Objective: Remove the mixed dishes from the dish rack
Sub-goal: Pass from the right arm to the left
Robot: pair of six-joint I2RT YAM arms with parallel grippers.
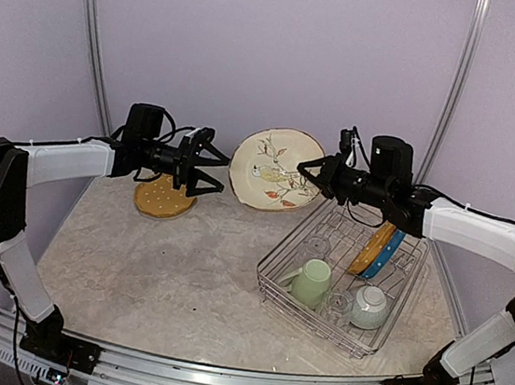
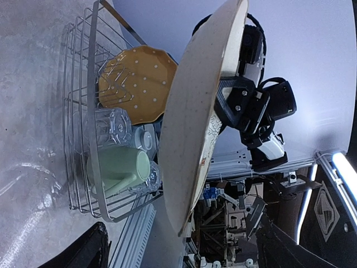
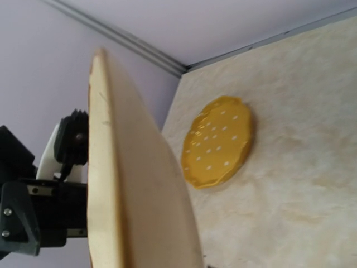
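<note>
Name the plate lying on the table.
The yellow dotted plate at left; the floral plate hangs in the right gripper, the blue plate and second yellow plate stand in the rack.

Left arm (image 1: pixel 69 158): I see white shells on the long links, with black joint housings and a black elbow block.
Right arm (image 1: pixel 474 230): the same build, white shells between black joints.
Left gripper (image 1: pixel 221 171): black, angular, with two pronged fingers.
Right gripper (image 1: pixel 309 173): black, with small silver screws (image 3: pixel 6 212) on its bracket.
Cables (image 1: pixel 179 130): thin black leads along both arms, held by what may be white ties, though they are too small for me to be sure.
Bases (image 1: pixel 55 348): black blocks.
</note>
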